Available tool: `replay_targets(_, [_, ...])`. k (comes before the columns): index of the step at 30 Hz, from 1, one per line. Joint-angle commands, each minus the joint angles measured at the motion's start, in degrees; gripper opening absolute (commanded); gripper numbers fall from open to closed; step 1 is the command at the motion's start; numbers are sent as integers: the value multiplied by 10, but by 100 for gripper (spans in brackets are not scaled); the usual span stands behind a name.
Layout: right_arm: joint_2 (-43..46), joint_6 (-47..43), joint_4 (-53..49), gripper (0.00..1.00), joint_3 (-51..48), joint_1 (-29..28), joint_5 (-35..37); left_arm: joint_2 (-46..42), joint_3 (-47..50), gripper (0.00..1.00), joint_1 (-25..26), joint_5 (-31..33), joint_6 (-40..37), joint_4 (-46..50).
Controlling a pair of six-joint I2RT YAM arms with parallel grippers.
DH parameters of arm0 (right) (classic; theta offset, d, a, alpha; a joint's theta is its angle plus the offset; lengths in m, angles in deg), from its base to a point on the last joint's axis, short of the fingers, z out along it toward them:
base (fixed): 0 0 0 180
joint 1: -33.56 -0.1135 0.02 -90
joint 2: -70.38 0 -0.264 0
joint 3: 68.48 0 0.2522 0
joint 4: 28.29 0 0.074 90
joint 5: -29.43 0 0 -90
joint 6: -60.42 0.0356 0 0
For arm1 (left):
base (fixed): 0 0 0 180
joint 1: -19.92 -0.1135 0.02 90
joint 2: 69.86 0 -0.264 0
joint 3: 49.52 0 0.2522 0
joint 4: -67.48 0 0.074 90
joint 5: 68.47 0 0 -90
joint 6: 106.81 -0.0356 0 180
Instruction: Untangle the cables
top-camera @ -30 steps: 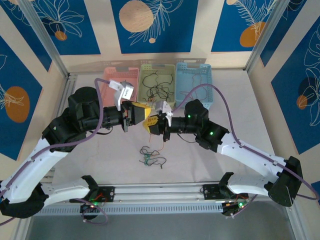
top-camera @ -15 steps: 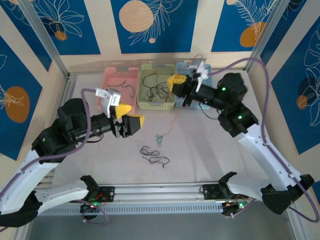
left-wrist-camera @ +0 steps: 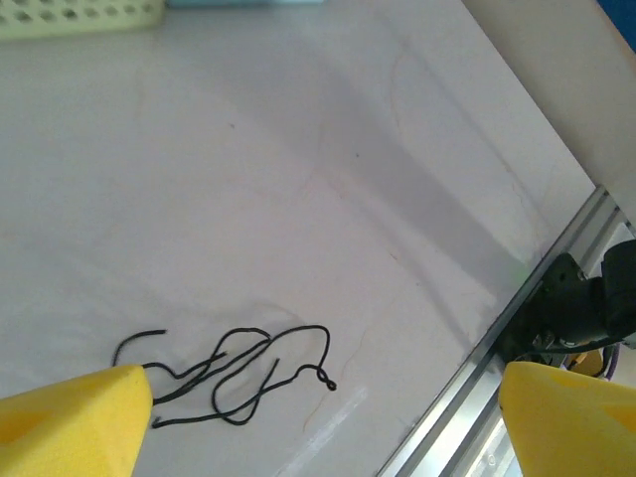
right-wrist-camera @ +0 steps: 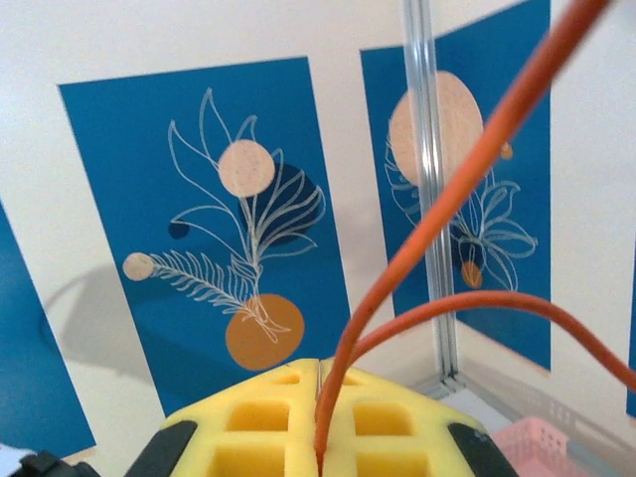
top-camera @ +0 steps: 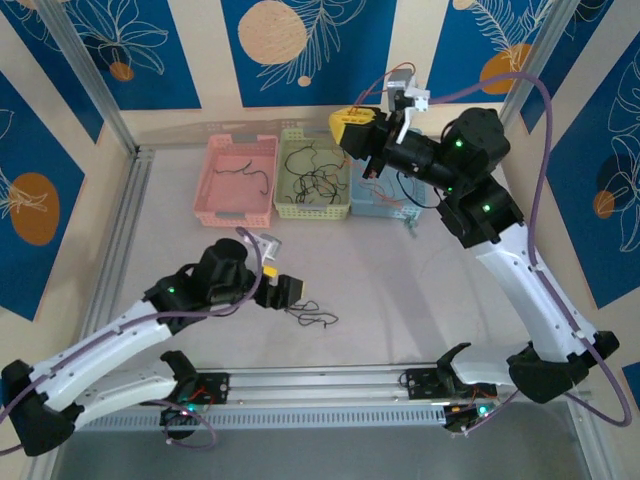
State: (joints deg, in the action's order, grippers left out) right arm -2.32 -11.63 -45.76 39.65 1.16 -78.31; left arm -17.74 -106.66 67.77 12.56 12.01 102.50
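**Pale surface, one wire aloft: where the sorting could slip**

Found a pale surface (top-camera: 430,300) walled by blue leaf-print panels (top-camera: 350,60), with a pink basket (top-camera: 232,215), a green basket (top-camera: 312,211) and a blue basket (top-camera: 385,208) along its far edge.

Saw the right jaws raised high near those baskets, pressed together on an orange cable (right-wrist-camera: 427,229) rising from between the yellow pads (right-wrist-camera: 248,427) (pinched at one thin spot only, as far as could be told). Judged that grip the weak point: could have let the springy wire slide out and fall outside any basket, or drape over a rim.

Saw the left jaws above the near part of the surface, spread wide and holding nothing, with a black cable (left-wrist-camera: 248,373) lying in loose curls close to one foam tip (left-wrist-camera: 70,417). Could not tell whether one strand or two knotted together (small kink at its right end).

Reckoned on three risks in closing there: nipping a single loop, dragging the whole curl, or missing so thin a wire against the flat surface.

Noted more cables (top-camera: 318,180) heaped in the green basket; feared re-knotting from a careless drop there.
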Motion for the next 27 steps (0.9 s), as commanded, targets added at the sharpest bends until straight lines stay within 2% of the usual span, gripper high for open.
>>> replay_targets(1, [6,25,2,0,-4,-4,26,35,30,92,-3,-76,16,-146])
replay_targets(8, [8,61,14,0,-50,-16,55,113,108,96,-2,-121,1,-321])
replay_targets(13, [11,119,45,0,-94,-22,55,164,129,93,-2,-92,-17,-387])
replay_targets(15, [13,125,51,0,-103,-31,53,184,127,78,-2,-76,-29,-397])
replay_targets(17, [14,121,44,0,-104,-38,56,199,127,54,-2,-65,-34,-422])
replay_targets(20, [23,115,26,0,-105,-41,66,211,129,26,-2,-60,-33,-448])
replay_targets(21, [28,110,21,0,-105,-40,73,212,129,18,-2,-59,-33,-450])
replay_targets(23, [36,104,12,0,-108,-39,85,210,132,9,-3,-52,-32,-449])
replay_targets(24, [39,104,7,0,-107,-37,89,210,134,10,-2,-51,-33,-449])
replay_targets(25, [43,105,5,0,-107,-37,90,209,137,20,-3,-51,-33,-449])
replay_targets(26, [45,104,4,0,-107,-35,90,209,140,41,-3,-47,-33,-447])
replay_targets(27, [47,105,2,0,-107,-35,90,210,144,58,-3,-44,-29,-448])
